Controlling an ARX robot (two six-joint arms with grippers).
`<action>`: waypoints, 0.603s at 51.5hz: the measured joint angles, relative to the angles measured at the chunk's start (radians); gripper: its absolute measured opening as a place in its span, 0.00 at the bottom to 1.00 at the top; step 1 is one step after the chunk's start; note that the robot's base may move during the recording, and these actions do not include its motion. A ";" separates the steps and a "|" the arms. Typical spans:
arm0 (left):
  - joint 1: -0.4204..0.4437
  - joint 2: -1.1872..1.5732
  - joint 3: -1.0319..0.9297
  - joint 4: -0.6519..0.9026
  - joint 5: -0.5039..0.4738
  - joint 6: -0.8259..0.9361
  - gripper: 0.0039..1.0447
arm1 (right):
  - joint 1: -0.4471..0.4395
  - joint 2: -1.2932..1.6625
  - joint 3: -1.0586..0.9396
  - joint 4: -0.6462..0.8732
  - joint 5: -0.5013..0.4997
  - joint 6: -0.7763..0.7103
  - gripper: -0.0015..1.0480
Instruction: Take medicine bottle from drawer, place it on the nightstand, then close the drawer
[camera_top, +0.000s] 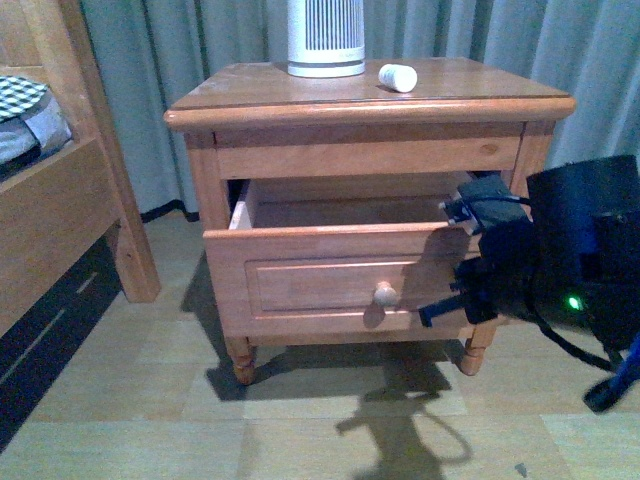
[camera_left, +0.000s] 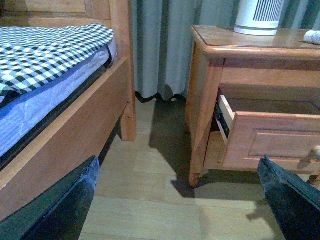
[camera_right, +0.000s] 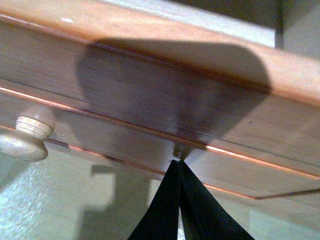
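The small white medicine bottle (camera_top: 397, 77) lies on its side on top of the nightstand (camera_top: 300, 115), right of the ribbed device; its end shows in the left wrist view (camera_left: 312, 37). The upper drawer (camera_top: 330, 275) stands pulled out, its round knob (camera_top: 384, 293) facing me. My right gripper (camera_top: 430, 312) is shut and empty, tips against the drawer front (camera_right: 150, 105) to the right of the knob (camera_right: 25, 140); in the right wrist view the gripper (camera_right: 176, 161) touches the panel. My left gripper (camera_left: 180, 200) is open and empty, held up in front of the gap between the bed and the nightstand (camera_left: 205, 100).
A tall white ribbed device (camera_top: 325, 38) stands at the back of the nightstand top. A wooden bed frame (camera_top: 60, 200) with a checked mattress (camera_left: 45, 50) is on the left. Grey curtains (camera_top: 200, 50) hang behind. Wooden floor (camera_top: 300, 420) lies in front.
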 joint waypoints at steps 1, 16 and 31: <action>0.000 0.000 0.000 0.000 0.000 0.000 0.94 | -0.001 0.006 0.014 -0.006 0.002 -0.006 0.03; 0.000 0.000 0.000 0.000 0.000 0.000 0.94 | -0.040 0.163 0.373 -0.168 0.047 -0.069 0.03; 0.000 0.000 0.000 0.000 0.000 0.000 0.94 | -0.061 0.242 0.575 -0.257 0.078 -0.074 0.03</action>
